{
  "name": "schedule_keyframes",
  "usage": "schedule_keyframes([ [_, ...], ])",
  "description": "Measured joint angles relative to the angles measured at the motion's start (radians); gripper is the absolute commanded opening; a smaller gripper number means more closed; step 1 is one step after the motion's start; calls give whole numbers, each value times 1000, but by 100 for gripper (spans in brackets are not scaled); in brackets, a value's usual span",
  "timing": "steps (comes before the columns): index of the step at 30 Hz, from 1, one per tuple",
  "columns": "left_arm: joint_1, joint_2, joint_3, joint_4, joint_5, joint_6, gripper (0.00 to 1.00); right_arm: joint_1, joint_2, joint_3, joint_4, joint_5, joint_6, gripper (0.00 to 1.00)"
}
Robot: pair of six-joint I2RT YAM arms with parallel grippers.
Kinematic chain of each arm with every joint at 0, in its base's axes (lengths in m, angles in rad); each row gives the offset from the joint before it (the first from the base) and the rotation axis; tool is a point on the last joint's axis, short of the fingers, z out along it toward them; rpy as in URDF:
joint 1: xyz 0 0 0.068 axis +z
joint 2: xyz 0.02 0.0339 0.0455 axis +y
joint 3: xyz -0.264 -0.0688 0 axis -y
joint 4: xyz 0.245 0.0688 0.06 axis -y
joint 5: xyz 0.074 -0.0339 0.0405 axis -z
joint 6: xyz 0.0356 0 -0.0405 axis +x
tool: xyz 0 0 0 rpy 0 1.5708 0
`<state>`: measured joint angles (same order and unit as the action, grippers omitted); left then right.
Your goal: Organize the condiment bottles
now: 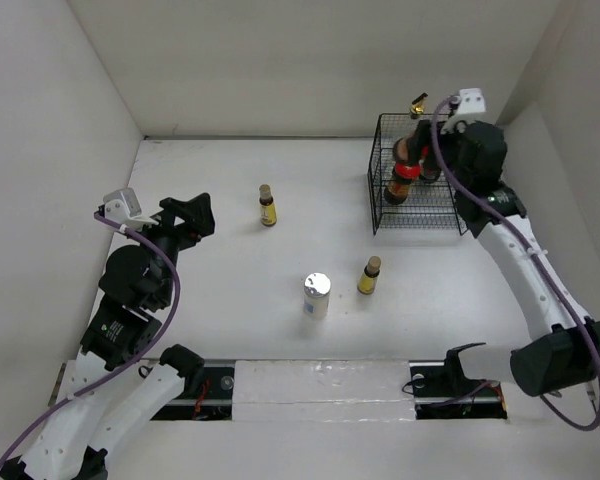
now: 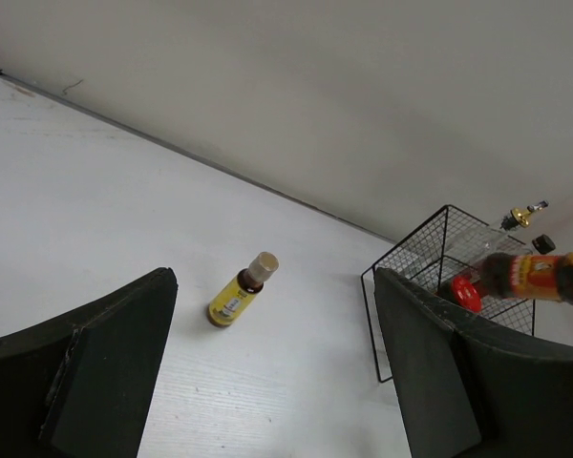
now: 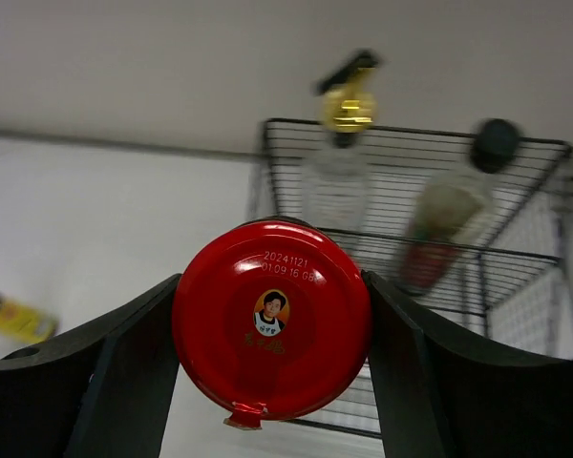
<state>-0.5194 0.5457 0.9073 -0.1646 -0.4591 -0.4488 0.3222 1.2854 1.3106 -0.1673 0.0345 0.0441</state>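
My right gripper (image 3: 271,286) is shut on a red-lidded jar (image 3: 271,320), its fingers pressed against both sides, in the air above the black wire basket (image 1: 380,195). The same jar (image 1: 405,178) shows in the top view at the basket's left part. Behind it in the basket stand a clear gold-spouted bottle (image 3: 348,105) and a dark, black-capped bottle (image 3: 439,229). On the table stand two small yellow bottles (image 1: 268,206) (image 1: 369,276) and a silver-lidded jar (image 1: 316,296). My left gripper (image 1: 195,215) hovers open and empty at the left, facing the far yellow bottle (image 2: 241,289).
The basket (image 2: 411,250) sits at the back right, close to the right wall. White walls enclose the table on three sides. The two arm bases stand at the near edge.
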Motion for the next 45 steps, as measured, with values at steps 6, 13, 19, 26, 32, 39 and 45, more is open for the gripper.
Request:
schedule_keyframes([
  [6,0,0,0,0,4,0,80,-278,44,5,-8,18,6,38],
  [13,0,2,0,1,6,0,80,-412,181,9,-26,-60,24,35],
  [19,0,8,0,2,6,0,80,-452,221,10,-18,-87,32,35],
  [26,0,14,0,2,11,0,80,-451,337,76,-16,-91,33,37],
  [32,0,14,0,2,13,0,80,-445,460,87,-29,-76,33,43],
  [39,0,14,0,3,14,0,80,-425,493,121,-47,-60,32,73],
  [45,0,14,0,3,14,0,80,-410,489,122,-35,-49,40,87],
])
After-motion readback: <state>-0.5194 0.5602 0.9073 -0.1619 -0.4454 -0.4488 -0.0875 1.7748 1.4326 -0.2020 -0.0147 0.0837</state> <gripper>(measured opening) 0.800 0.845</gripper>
